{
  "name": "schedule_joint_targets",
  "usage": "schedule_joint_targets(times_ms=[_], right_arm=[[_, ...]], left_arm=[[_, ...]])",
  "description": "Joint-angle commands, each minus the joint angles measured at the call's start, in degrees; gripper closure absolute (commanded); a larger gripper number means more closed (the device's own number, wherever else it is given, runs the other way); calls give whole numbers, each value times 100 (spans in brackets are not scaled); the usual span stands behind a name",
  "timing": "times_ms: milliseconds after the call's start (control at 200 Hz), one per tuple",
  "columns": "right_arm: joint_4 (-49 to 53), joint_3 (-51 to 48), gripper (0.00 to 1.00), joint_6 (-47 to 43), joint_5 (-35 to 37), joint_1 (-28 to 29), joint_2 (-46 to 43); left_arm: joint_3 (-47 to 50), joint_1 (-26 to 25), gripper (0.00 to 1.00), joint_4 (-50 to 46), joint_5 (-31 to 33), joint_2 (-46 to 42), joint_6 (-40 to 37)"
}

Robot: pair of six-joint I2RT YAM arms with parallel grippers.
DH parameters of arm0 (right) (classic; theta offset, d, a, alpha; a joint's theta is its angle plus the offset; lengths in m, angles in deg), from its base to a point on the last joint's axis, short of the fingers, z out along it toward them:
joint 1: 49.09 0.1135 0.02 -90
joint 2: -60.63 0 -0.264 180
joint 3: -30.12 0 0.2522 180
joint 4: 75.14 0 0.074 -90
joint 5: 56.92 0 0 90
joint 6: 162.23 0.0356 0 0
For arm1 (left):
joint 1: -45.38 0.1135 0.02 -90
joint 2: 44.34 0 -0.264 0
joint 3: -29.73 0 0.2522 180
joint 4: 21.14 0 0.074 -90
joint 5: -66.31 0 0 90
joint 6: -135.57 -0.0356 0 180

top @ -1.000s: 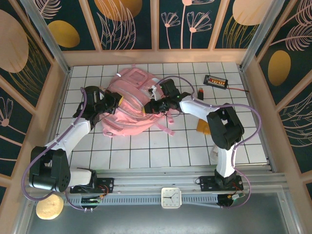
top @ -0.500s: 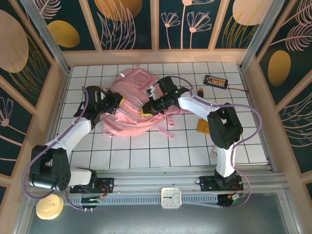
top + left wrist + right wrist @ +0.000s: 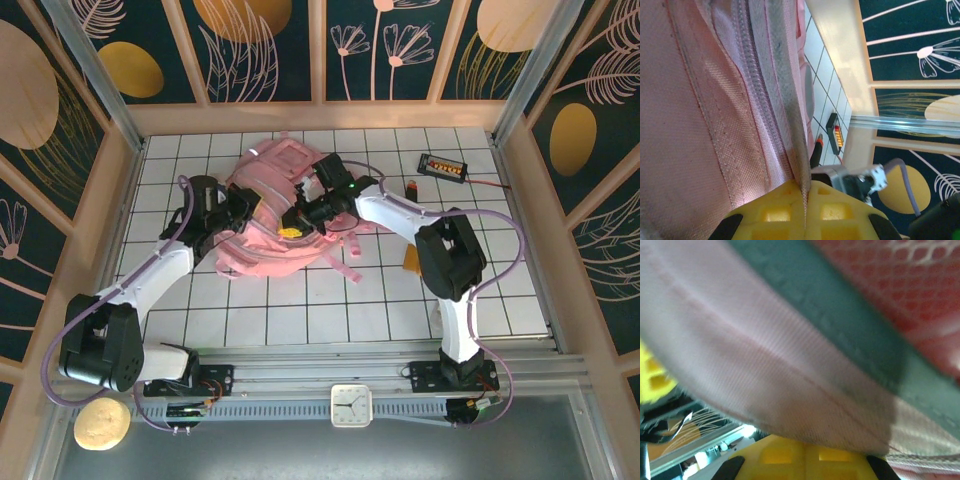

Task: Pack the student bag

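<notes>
The student bag [image 3: 270, 205], a big soft pink backpack, lies at the back middle of the tiled table. My left gripper [image 3: 244, 208] sits at its left side. In the left wrist view its yellow fingers [image 3: 840, 212] are shut on a grey-pink zipper band of the bag [image 3: 715, 115], which runs up from between the tips. My right gripper [image 3: 294, 224] lies over the middle of the bag. Its yellow fingers [image 3: 790, 457] are pressed together, and a fold of pink bag fabric [image 3: 765, 350] covers the tips. A grey strip and red mesh [image 3: 900, 300] lie beyond it.
A black device with an orange display [image 3: 442, 166] lies at the back right, also seen from the left wrist [image 3: 834, 131]. A small black and red item [image 3: 412, 187] is beside it. An orange thing [image 3: 412, 260] peeks out by the right arm. A pink strap [image 3: 348, 268] trails forward.
My right gripper has moved left across the bag, closer to the left gripper. The left gripper has shifted slightly right, and the bag has bunched up between them.
</notes>
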Motion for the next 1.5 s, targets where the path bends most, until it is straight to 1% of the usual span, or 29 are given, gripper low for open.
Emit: schedule_joint_targets(times_ms=[0,170,175,210,235,320,365,405,510,570,661,756,846,961,1206,1456,1486,1496], right_arm=[[-530,408,100,206,208,-47,3],[-283,-311,100,292,517,-484,-577],[-270,-327,100,297,523,-499,-595],[-205,-425,100,294,544,-584,-684],[-153,-463,100,278,555,-637,-741],[49,-484,100,176,600,-682,-822],[97,-492,100,158,573,-682,-821],[126,-483,100,133,568,-682,-823],[146,-514,100,88,572,-681,-820],[147,-518,100,75,569,-675,-831],[163,-526,100,82,567,-675,-830],[190,-494,100,93,573,-677,-840],[238,-444,100,101,582,-682,-830],[335,-370,100,79,591,-679,-814],[340,-394,100,92,639,-651,-838],[322,-405,100,118,660,-611,-807],[319,-424,100,126,661,-612,-809],[326,-422,100,131,661,-612,-813]], left_arm=[[-72,-447,100,4,-932,-17,-1],[-89,-447,100,-175,-1146,-54,-96],[-89,-447,99,-191,-1149,-61,-102],[-118,-440,80,-323,-1149,-96,-166],[-139,-438,69,-420,-1135,-146,-221],[-238,-375,41,-829,-1029,-367,-465],[-271,-276,30,-1051,-969,-529,-581],[-267,-135,27,-1245,-959,-671,-667],[-80,494,27,-1553,-1052,-1042,-854],[39,878,27,-1664,-1167,-1113,-999],[144,1161,29,-1611,-1251,-907,-1253],[309,1203,35,-1272,-1248,-567,-1297],[537,1270,49,-812,-1301,-366,-1121],[649,1285,58,-457,-1365,-198,-967],[498,1285,58,6,-1421,302,-800],[236,1284,58,125,-1433,718,-778],[213,1285,61,159,-1433,767,-776],[203,1285,66,173,-1433,782,-780]])
